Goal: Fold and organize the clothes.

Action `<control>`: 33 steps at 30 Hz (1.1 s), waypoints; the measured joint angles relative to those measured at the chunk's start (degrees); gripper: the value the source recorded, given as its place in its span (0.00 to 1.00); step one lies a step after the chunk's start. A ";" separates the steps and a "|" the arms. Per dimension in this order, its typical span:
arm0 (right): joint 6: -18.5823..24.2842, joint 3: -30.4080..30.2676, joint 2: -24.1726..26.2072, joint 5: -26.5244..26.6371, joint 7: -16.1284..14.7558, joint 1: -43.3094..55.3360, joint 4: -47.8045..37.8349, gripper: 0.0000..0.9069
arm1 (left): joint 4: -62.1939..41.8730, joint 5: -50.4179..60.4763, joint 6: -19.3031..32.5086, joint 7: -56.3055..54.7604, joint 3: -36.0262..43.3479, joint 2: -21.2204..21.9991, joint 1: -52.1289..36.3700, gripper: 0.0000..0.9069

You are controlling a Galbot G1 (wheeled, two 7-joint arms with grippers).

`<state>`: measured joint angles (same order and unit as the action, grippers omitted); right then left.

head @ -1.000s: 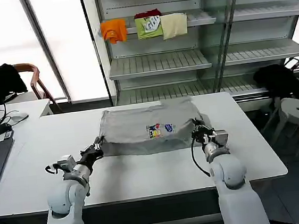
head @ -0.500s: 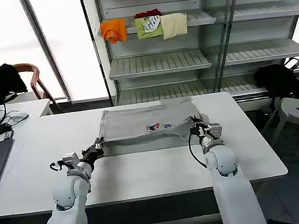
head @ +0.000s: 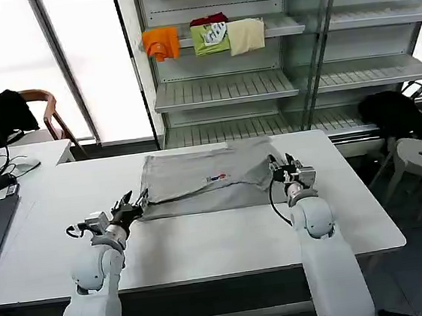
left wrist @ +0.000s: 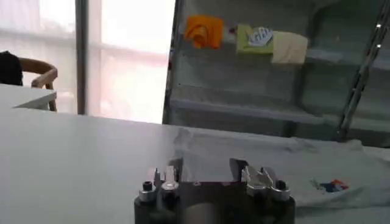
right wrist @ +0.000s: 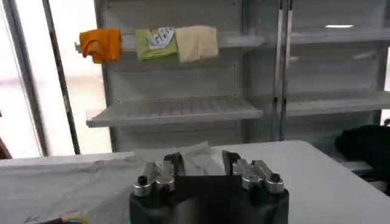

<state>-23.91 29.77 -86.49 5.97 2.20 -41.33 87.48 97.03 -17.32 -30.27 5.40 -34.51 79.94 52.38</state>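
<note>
T-shirt (head: 202, 180) lies folded at the desk's (head: 205, 245) twelve o'clock side. Left end effector (head: 131, 205) at its nine o'clock corner and right end effector (head: 288, 169) at three o'clock both stand open, apparently having let go.

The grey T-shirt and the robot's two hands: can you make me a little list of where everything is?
shirt: grey T-shirt lying on the white table, partly folded, a bit of its print showing
left gripper: left gripper open, at the shirt's near left corner
right gripper: right gripper open, at the shirt's right edge
shelf: orange, green and cream folded clothes
</note>
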 measured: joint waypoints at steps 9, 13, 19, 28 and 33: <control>-1.53 0.86 0.70 0.48 -1.05 -1.28 2.35 1.00 | 2.76 0.23 -0.44 0.13 0.23 0.07 0.98 1.00; -2.74 1.35 1.28 -0.25 -2.03 -4.04 4.54 1.00 | 2.84 1.76 -0.91 0.19 0.27 -0.36 1.88 1.00; -4.67 2.51 2.35 -0.59 -3.34 -9.51 7.87 1.00 | 2.19 5.73 -0.70 0.84 1.01 -1.28 3.83 1.00; -5.69 3.39 2.78 -0.98 -5.01 -15.24 10.28 0.97 | 0.93 10.19 -0.04 0.91 1.19 -1.14 5.32 1.00; -5.89 3.19 2.54 -1.67 -5.12 -16.30 10.42 0.54 | 0.45 11.27 0.45 0.87 1.14 -0.97 5.83 1.00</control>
<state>-29.80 32.96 -83.95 4.30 -2.92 -57.64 97.90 97.48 -6.05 -29.82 6.27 -33.36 78.97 58.21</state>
